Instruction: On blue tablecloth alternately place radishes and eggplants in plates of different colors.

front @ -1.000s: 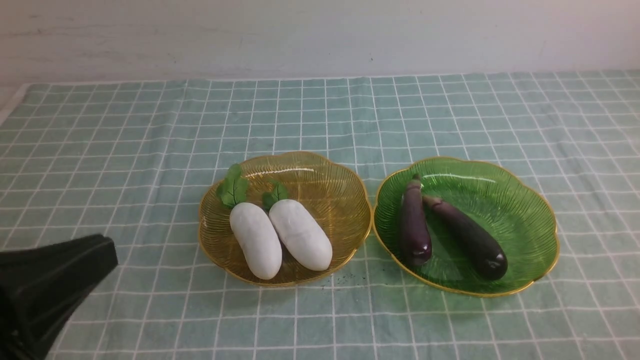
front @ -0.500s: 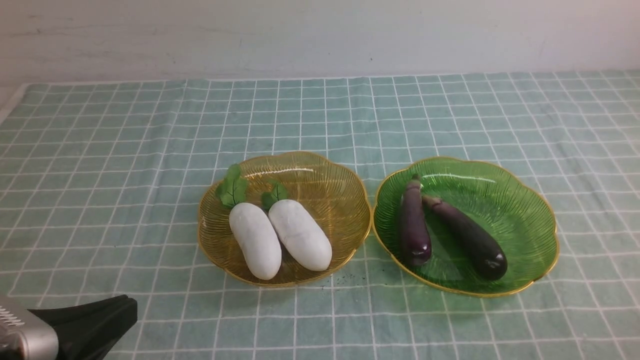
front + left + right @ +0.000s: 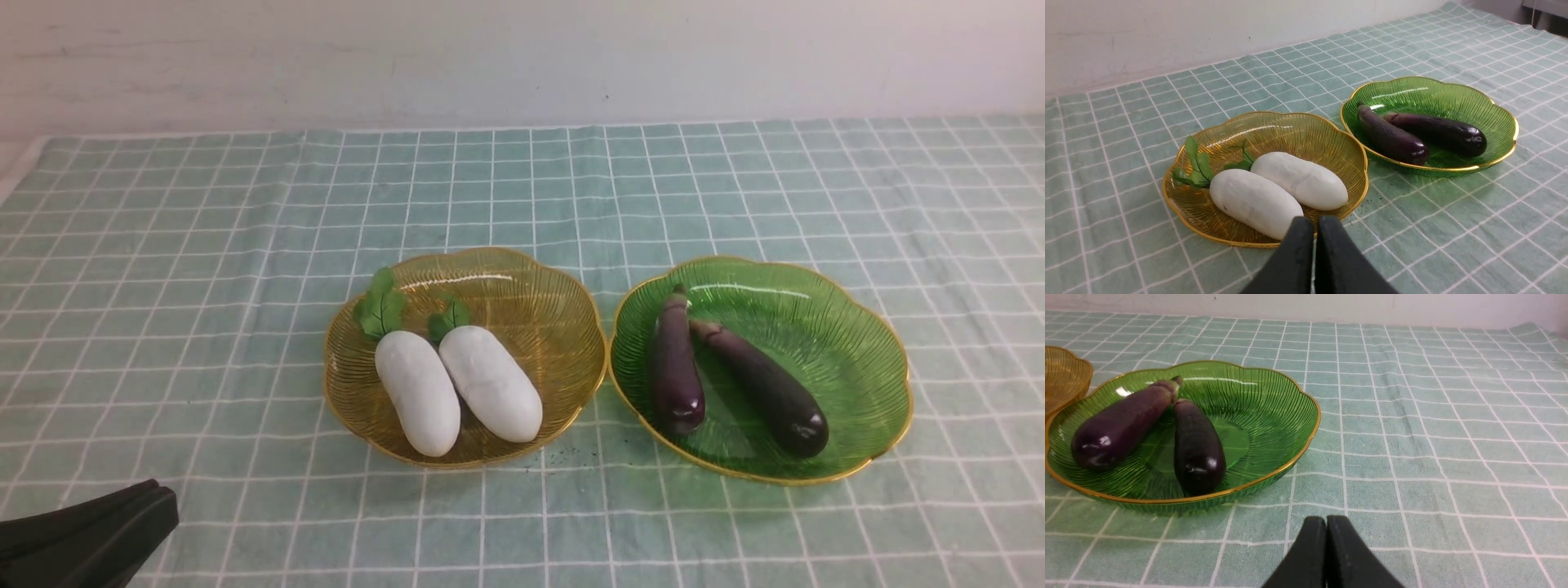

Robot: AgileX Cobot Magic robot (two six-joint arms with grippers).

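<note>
Two white radishes [image 3: 418, 392] [image 3: 492, 382] lie side by side in the amber-yellow plate [image 3: 539, 286] on the blue tablecloth [image 3: 204, 245]. Two dark purple eggplants [image 3: 676, 371] [image 3: 771, 394] lie in the green plate [image 3: 857, 327] to its right. My left gripper [image 3: 159, 502] is shut and empty, low at the front left, apart from the amber plate; it also shows in the left wrist view [image 3: 1314, 222]. My right gripper [image 3: 1327, 520] is shut and empty, over bare cloth near the green plate [image 3: 1274, 392]; it is out of the front view.
A pale wall [image 3: 522, 57] runs along the cloth's far edge. The cloth's left edge [image 3: 16, 171] shows at the far left. A dark object [image 3: 1545, 16] stands beyond the cloth's far right corner in the left wrist view.
My left gripper has drawn back and down toward the front left corner, away from the amber plate. Radishes, eggplants and plates have not moved.
</note>
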